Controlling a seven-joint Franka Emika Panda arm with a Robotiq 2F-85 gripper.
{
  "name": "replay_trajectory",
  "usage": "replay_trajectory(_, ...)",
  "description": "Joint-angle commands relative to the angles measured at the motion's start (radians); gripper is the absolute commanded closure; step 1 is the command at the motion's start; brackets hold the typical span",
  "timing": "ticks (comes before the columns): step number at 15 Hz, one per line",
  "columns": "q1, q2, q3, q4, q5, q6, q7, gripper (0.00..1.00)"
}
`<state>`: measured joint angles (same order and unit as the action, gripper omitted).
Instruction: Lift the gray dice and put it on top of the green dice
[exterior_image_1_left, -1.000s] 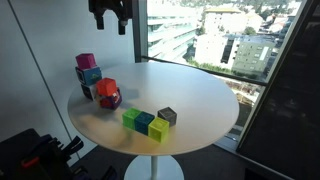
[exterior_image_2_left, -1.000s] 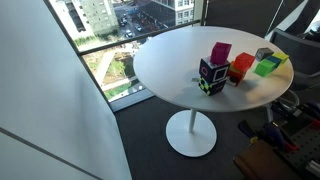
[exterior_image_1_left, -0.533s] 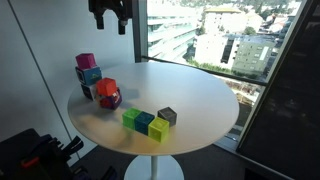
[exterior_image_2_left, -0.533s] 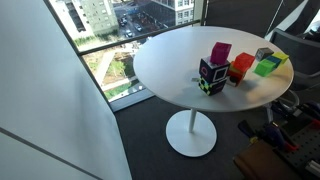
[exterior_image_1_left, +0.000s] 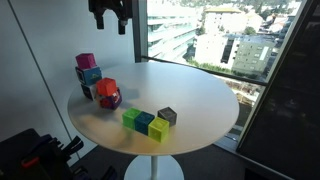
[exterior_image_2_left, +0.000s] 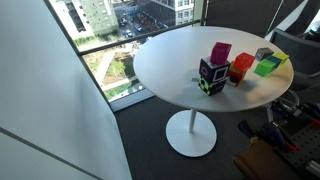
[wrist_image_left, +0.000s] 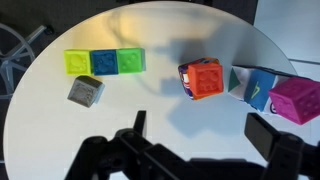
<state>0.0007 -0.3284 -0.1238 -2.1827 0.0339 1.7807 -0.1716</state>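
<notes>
Your gripper (wrist_image_left: 200, 128) hangs high above the round white table (wrist_image_left: 50, 120), jaws spread wide, holding nothing. The gray dice (wrist_image_left: 86, 91) sits flat, turned slightly askew, just beside the yellow cube (wrist_image_left: 78, 62) at one end of a three-cube row. Being a cube, it has no long axis. The green dice (wrist_image_left: 130, 61) ends the row's other side. Face markings are unreadable.
</notes>
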Motion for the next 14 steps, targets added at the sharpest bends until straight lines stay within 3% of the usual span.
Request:
replay_trajectory(1, -0.015, 0.001, 0.013, 0.002, 0.004, -0.003, -0.004, 0.0)
replay_trajectory(14, -0.026, 0.032, 0.008, 0.02, -0.003, 0.011, -0.004, 0.0)
